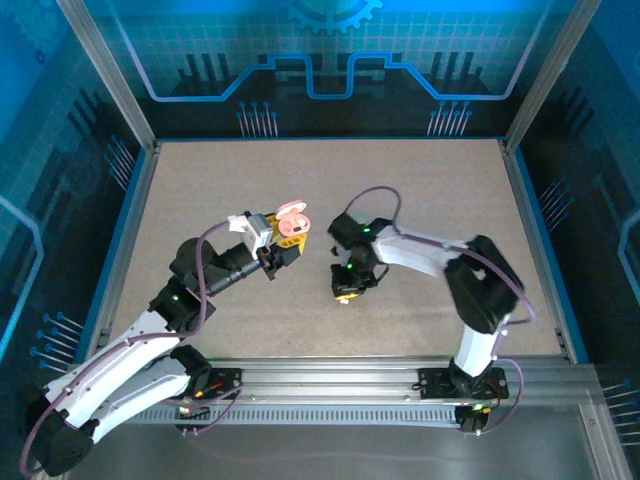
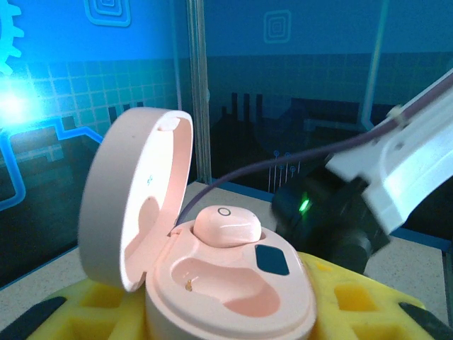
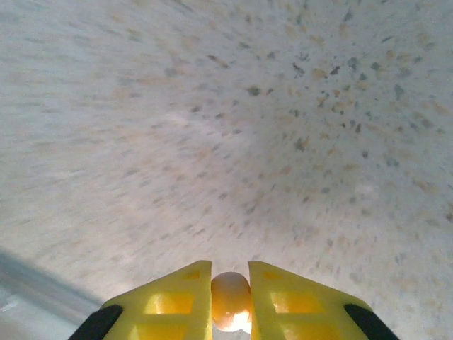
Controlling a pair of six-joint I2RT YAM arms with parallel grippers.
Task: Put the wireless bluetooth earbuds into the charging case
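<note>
My left gripper (image 1: 281,246) is shut on the pale pink charging case (image 2: 233,283), whose body sits between the yellow fingers (image 2: 354,301). The lid (image 2: 131,202) stands open to the left. One pink earbud (image 2: 226,225) sits in the far slot, and the near slot (image 2: 219,280) has nothing in it. From above, the case (image 1: 291,222) is held over the table's middle. My right gripper (image 3: 231,297) is shut on a second small glossy earbud (image 3: 231,303), pinched between the yellow fingertips (image 3: 177,301) just above the speckled tabletop. That gripper (image 1: 347,293) hangs low, to the right of the case.
The speckled beige tabletop (image 1: 420,190) is bounded by blue walls and metal posts. The right arm's white link and dark wrist (image 2: 340,212) loom close behind the case in the left wrist view. A metal rail (image 1: 330,385) runs along the near edge.
</note>
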